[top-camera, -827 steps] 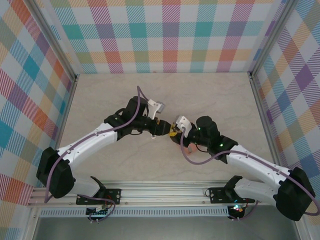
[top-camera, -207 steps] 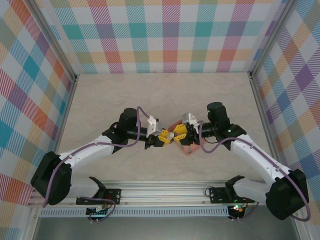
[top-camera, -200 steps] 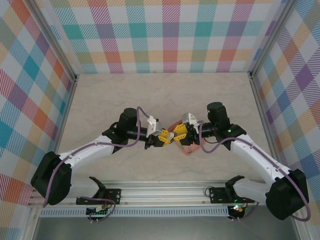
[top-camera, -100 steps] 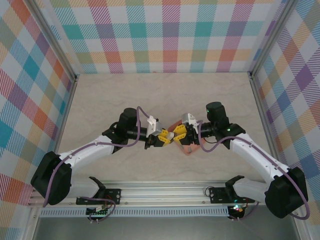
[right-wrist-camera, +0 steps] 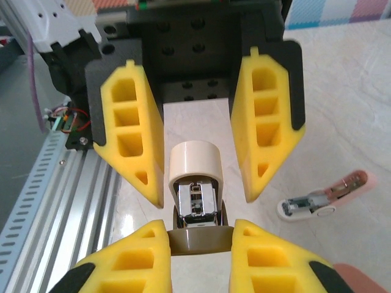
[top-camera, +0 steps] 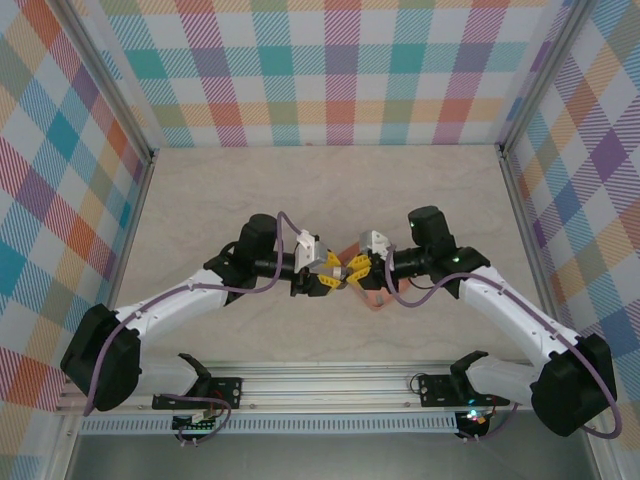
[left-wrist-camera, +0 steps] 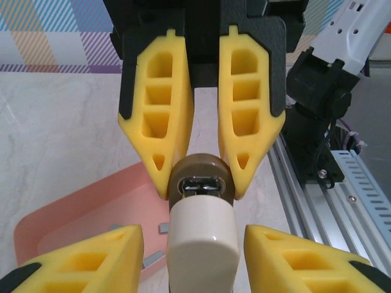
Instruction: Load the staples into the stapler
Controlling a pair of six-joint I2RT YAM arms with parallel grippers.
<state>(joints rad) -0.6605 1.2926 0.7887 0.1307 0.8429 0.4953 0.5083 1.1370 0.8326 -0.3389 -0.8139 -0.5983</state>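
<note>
- Pale marbled table – it carries everything, and the stapler is held up over its middle, between the two arms.
- Yellow-fingered left gripper – its jaws stand apart on either side of the stapler's cream body with a gap on each side, so it grips nothing.
- Right gripper – it faces the left one from the stapler's far end and is clamped tight on the brown end, so it carries the stapler alone.
- Salmon-pink tray – a shallow square dish on the table, below the stapler and just to one side of it.
- Stapler – a smooth cream shell with a rounded brown end and a bit of bright metal where the two meet.
  - It looks like light, rigid, glossy plastic, which is likely to slip under a loose pinch.
  - The brown end is a sound hold because it leaves the cream part free to be worked.
  - I cannot tell whether the magazine is open.
- Pink oblong piece – it lies flat on the table, well apart from the stapler, and nothing touches it.
- Staples – a few tiny dark-grey strips lie on the tray floor beneath the stapler, none yet loaded.
  - I judge them almost weightless and stiff, but prone to snap apart if bent.
  - They lie flat, so they are hard to get under.
  - They are best pinched across the narrow width, on the long sides, with a light squeeze.
</note>
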